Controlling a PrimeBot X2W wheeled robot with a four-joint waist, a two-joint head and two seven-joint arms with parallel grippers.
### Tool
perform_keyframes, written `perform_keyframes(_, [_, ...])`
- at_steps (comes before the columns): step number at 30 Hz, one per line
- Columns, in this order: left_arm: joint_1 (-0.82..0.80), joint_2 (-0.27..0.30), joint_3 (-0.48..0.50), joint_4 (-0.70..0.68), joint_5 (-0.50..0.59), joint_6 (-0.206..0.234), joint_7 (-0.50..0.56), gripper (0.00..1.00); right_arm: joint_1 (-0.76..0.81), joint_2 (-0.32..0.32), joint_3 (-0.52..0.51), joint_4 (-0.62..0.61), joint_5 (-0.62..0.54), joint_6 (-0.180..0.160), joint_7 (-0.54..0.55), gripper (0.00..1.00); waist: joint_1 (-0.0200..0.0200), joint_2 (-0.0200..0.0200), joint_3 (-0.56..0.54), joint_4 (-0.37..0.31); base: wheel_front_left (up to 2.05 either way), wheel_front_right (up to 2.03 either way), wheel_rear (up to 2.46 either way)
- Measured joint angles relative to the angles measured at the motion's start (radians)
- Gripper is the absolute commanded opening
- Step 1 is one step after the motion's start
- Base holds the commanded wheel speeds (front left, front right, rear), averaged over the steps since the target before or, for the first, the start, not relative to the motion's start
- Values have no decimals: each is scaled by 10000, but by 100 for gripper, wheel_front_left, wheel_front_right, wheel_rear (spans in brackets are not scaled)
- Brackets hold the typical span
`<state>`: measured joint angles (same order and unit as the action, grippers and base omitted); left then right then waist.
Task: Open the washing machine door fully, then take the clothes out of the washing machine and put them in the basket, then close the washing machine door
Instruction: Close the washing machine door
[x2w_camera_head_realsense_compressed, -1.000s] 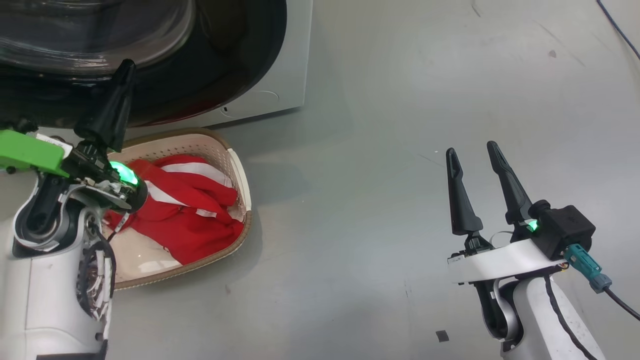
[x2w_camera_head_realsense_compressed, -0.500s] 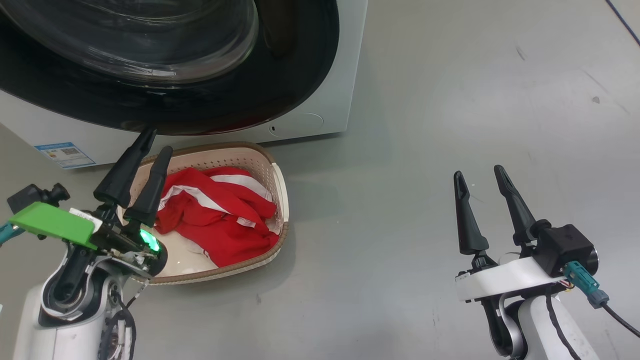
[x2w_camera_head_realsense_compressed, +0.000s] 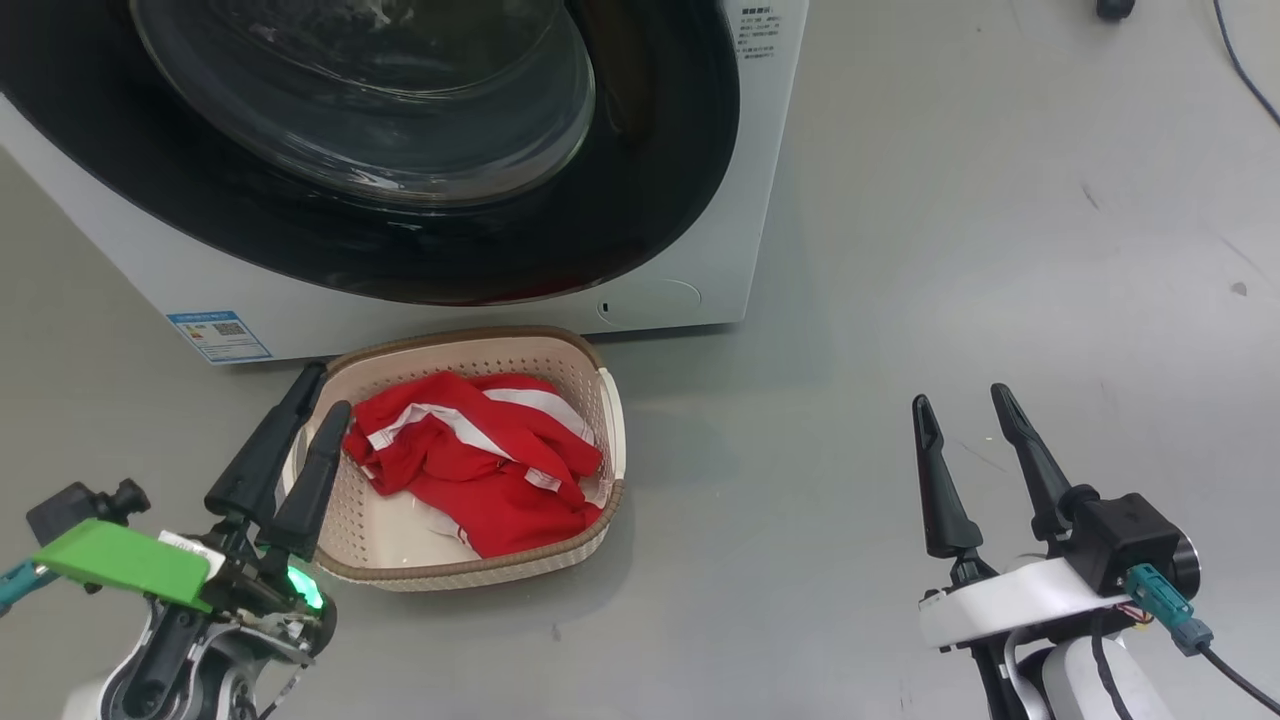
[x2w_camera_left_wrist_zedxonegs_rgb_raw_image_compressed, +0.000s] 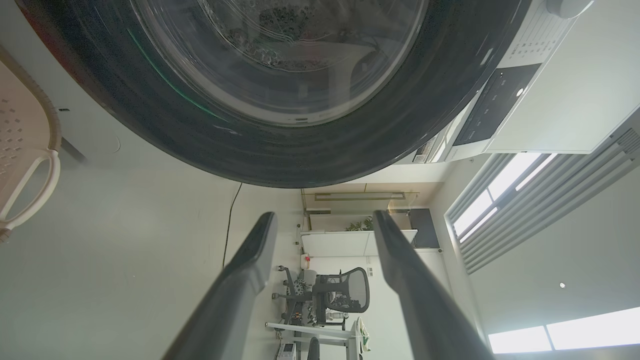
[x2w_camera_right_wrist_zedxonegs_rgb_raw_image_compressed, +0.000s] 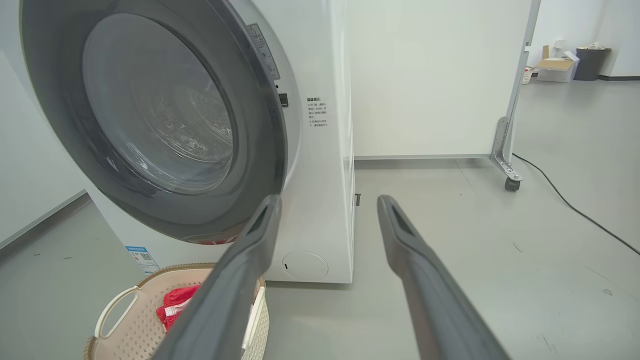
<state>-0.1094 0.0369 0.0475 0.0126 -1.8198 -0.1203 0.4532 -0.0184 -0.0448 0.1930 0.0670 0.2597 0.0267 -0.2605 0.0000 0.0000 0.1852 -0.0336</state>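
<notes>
The washing machine (x2w_camera_head_realsense_compressed: 760, 200) fills the top of the head view. Its door (x2w_camera_head_realsense_compressed: 650, 200), black rim around a glass bowl, stands ajar. The cream basket (x2w_camera_head_realsense_compressed: 590, 385) stands on the floor just in front of it, with the red and white clothes (x2w_camera_head_realsense_compressed: 480, 455) heaped inside. My left gripper (x2w_camera_head_realsense_compressed: 327, 388) is open and empty at the basket's left rim, pointing up at the door (x2w_camera_left_wrist_zedxonegs_rgb_raw_image_compressed: 300, 150). My right gripper (x2w_camera_head_realsense_compressed: 960, 396) is open and empty over bare floor, well to the basket's right. In the right wrist view, the right gripper (x2w_camera_right_wrist_zedxonegs_rgb_raw_image_compressed: 328, 200) faces the machine's corner.
A blue label (x2w_camera_head_realsense_compressed: 218, 335) and a round flap (x2w_camera_head_realsense_compressed: 650, 298) sit low on the machine's front. A white partition on castors (x2w_camera_right_wrist_zedxonegs_rgb_raw_image_compressed: 505, 170) stands behind the machine, with a cable (x2w_camera_right_wrist_zedxonegs_rgb_raw_image_compressed: 565, 200) trailing across the grey floor. Boxes and a bin (x2w_camera_right_wrist_zedxonegs_rgb_raw_image_compressed: 555, 67) lie far back.
The head camera has drawn back, so the whole picture slid down and shows more of the machine. My left gripper has come away from the door's lower rim to beside the basket.
</notes>
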Motion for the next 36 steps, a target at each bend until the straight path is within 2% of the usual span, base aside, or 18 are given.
perform_keyframes(6, [628,0,2,-619,1206,0,-614,100,232,2,-23,-4,-79,2,0,100,0,0,-286,275,0,0,0])
perform_keyframes(9, [764,4,-94,-938,2215,0,-1018,100,329,4,-105,-35,-102,-15,0,100,0,0,-367,402,0,0,0])
perform_keyframes(12, [826,151,-259,-1383,3843,0,-1521,100,385,2,-151,-104,-121,-15,0,100,0,0,-406,525,0,0,0])
perform_keyframes(14, [828,219,-276,-1565,4236,0,-1732,100,402,6,-150,-113,-150,-15,0,100,0,0,-410,564,0,0,0])
perform_keyframes(23, [830,2079,-1751,-2748,9308,-8,-3638,100,429,6,-192,-163,-222,27,0,100,0,0,-372,690,0,0,0])
perform_keyframes(28, [931,2065,-1893,-2587,11248,-8,-5210,100,430,8,-265,-194,-257,27,0,100,0,0,-398,732,0,0,0])
perform_keyframes(32, [1435,1973,-1810,-2033,12466,2,-6063,100,459,8,-303,-249,-326,27,0,100,0,0,-440,760,0,0,0])
perform_keyframes(36, [1761,1785,-1954,-1672,13321,445,-6646,100,519,10,-326,-272,-368,15,0,100,0,0,-485,787,0,0,0])
